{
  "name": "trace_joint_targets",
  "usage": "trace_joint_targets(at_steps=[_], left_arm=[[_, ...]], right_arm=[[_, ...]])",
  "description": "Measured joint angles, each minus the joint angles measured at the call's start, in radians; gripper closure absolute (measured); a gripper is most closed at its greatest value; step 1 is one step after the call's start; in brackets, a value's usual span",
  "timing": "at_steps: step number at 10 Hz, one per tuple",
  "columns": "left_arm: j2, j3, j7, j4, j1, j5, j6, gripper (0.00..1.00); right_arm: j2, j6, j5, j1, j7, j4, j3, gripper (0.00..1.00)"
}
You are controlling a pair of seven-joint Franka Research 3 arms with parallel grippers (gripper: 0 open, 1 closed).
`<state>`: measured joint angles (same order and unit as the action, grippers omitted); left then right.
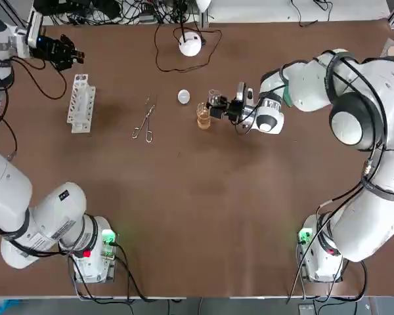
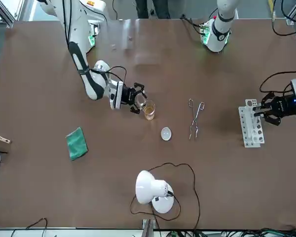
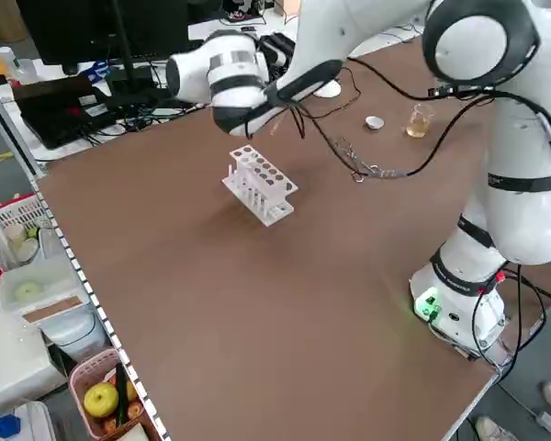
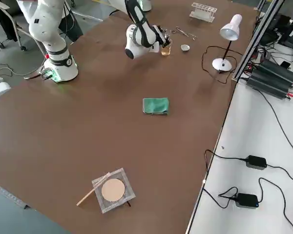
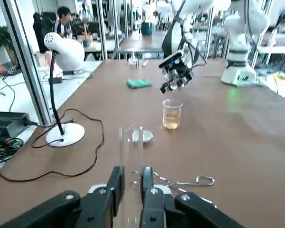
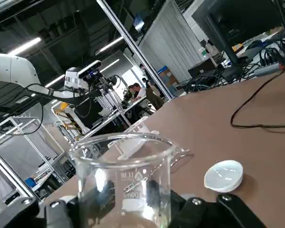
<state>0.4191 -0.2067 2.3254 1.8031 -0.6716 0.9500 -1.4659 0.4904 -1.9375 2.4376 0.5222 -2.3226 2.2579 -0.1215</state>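
Mid-table: clear beaker (image 6: 126, 175) clamped tight in the right gripper (image 1: 217, 104), hovering just beside the amber-filled beaker (image 1: 203, 118) standing on the table. Printed scale (image 6: 133, 190) on the glass, too blurred to read. Far-left edge: test tube (image 5: 131, 161) pinched upright in the left gripper (image 1: 71, 54), near the white rack (image 1: 81, 104).

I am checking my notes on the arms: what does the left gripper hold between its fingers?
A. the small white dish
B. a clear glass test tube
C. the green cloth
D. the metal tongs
B: in the left wrist view the left gripper is shut on an upright clear test tube, while the tongs lie on the table.
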Motion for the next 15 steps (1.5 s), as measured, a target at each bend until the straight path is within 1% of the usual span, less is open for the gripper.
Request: trace_joint_targets(at_steps=[2,4,6,8,9,12,14,15], left_arm=[[0.075,-0.001,0.007,-0.033,-0.032,0.004,0.035,0.79],[0.145,-0.001,0.011,-0.074,-0.094,0.006,0.075,0.79],[0.221,0.000,0.011,-0.150,-0.131,0.059,0.133,0.79],[0.269,0.000,0.011,-0.189,-0.133,0.123,0.170,0.79],[0.277,0.000,0.011,-0.191,-0.134,0.142,0.178,0.79],[0.292,0.000,0.011,-0.180,-0.146,0.151,0.194,0.79],[0.299,0.000,0.047,-0.137,-0.168,0.151,0.219,0.79],[0.300,0.000,0.060,-0.123,-0.179,0.151,0.224,0.79]], right_arm=[[0.000,-0.012,0.032,0.021,0.026,0.002,0.000,0.61],[0.000,-0.025,0.069,0.039,0.040,0.005,-0.001,0.61],[0.000,-0.026,0.081,0.058,0.078,0.005,-0.008,0.61],[-0.002,-0.026,0.096,0.063,0.114,0.005,-0.033,0.61],[-0.005,-0.026,0.097,0.063,0.120,0.005,-0.038,0.61],[-0.029,-0.061,0.103,0.063,0.144,0.004,-0.043,0.61],[-0.042,-0.081,0.115,0.063,0.174,0.004,-0.061,0.61],[-0.042,-0.083,0.116,0.063,0.202,0.005,-0.064,0.61]])
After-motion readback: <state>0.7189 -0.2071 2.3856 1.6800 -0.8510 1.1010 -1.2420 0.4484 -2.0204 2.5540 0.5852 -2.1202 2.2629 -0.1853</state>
